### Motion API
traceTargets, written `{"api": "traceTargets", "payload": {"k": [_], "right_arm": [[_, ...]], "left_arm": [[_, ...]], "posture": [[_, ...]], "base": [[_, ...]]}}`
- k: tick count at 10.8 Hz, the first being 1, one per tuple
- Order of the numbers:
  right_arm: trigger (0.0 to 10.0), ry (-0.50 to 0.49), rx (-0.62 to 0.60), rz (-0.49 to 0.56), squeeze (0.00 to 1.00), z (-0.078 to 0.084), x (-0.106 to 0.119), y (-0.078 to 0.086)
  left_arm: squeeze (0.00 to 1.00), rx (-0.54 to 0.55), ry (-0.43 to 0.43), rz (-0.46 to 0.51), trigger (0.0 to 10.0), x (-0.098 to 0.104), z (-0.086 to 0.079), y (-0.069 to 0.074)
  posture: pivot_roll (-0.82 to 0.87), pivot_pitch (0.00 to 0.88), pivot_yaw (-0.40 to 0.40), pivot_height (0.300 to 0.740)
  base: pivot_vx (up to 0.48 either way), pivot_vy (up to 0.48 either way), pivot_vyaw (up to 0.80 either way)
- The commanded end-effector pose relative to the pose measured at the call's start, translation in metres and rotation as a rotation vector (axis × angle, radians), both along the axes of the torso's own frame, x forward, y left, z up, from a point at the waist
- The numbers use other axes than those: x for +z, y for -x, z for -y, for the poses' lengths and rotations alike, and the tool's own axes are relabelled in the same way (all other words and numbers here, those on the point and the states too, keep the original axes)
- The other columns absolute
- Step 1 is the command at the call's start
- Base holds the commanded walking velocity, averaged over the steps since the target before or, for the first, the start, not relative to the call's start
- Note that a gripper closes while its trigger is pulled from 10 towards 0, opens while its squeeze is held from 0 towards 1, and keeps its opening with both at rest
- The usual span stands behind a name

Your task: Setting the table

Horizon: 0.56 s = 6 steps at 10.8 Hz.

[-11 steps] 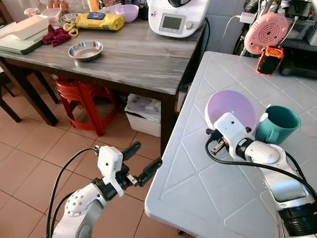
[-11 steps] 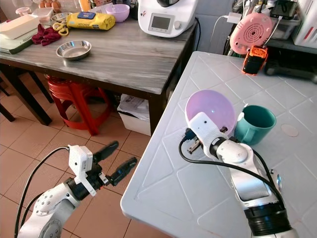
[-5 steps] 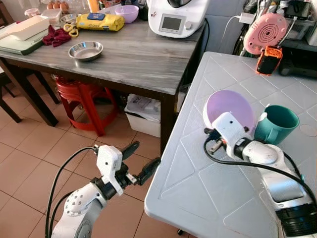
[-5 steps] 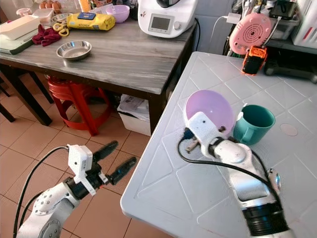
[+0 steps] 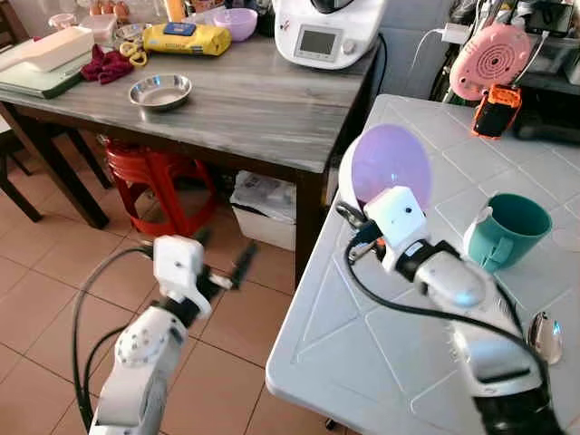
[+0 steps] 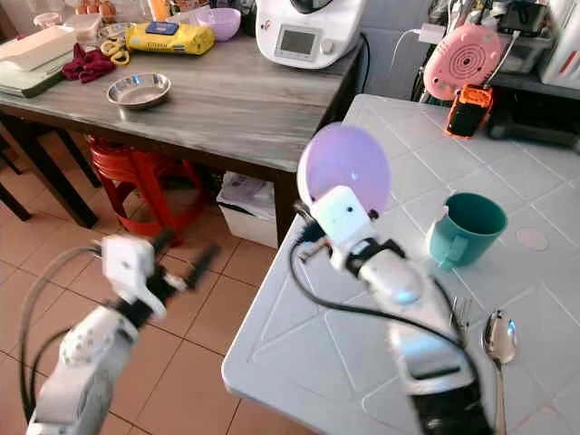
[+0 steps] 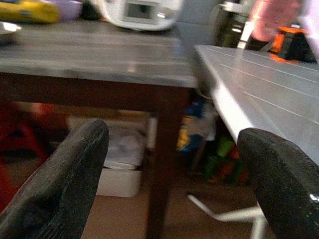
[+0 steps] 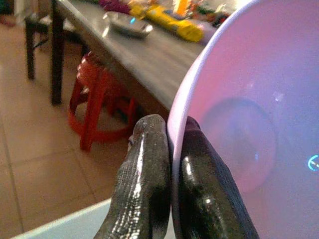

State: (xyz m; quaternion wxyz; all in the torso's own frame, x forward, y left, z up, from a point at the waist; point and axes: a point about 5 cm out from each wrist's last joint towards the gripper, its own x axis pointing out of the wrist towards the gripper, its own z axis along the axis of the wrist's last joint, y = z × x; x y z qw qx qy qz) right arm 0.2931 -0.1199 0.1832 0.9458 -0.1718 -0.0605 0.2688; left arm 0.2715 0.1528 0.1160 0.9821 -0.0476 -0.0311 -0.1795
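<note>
My right gripper (image 8: 169, 174) pinches the light, slick lilac plastic bowl (image 5: 390, 163) at its six-o'clock rim; left gripper (image 7: 174, 164) spread.

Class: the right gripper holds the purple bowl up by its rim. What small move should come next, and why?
Probably lower the purple bowl onto bare white table near the spoon. The right gripper pinches its rim, holding it tilted on edge above the table's corner, with the teal mug standing beside it.
</note>
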Motion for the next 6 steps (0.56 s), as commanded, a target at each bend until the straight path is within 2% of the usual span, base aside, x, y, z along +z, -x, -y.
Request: {"api": "traceTargets", "payload": {"k": [1,3,6], "right_arm": [[10.0,-0.045,-0.043,0.036,0.0,0.002,0.006,0.003],[10.0,-0.161,-0.125,-0.014,0.0,0.002,-0.005,0.009],[10.0,-0.209,-0.171,-0.035,0.0,0.004,-0.009,0.009]], "left_arm": [[0.0,0.059,-0.003,-0.036,10.0,-0.005,-0.006,-0.002],[0.0,0.118,-0.004,-0.064,10.0,-0.01,-0.007,-0.005],[0.0,0.144,-0.021,-0.077,10.0,-0.012,-0.002,-0.009]], "posture": [[-0.03,0.095,0.036,0.74],[-0.03,0.095,0.034,0.74],[-0.04,0.093,0.034,0.74]], "base": [[0.0,0.0,0.0],[0.0,0.0,0.0],[0.0,0.0,0.0]]}}
